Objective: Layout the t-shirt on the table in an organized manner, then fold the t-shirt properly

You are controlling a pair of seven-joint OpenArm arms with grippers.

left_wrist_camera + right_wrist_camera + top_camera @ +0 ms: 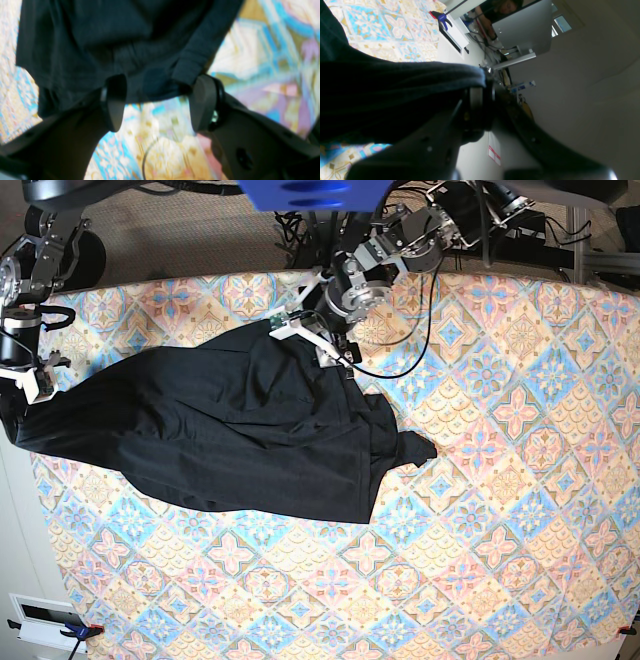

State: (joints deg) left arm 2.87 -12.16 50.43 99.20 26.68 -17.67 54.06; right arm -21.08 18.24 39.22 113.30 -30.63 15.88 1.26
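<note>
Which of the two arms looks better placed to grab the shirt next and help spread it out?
Probably the left: the left gripper is open, its fingertips straddling the t-shirt edge. The right gripper is already shut on the far end.

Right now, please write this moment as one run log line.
stage: spreading shirt on table | left hand: open at shirt edge | right hand: shut on shirt | fold: not started

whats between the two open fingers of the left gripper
In the left wrist view, the left gripper stands open with the hem of the t-shirt hanging into the top of the gap; below that, only the table cloth shows.
</note>
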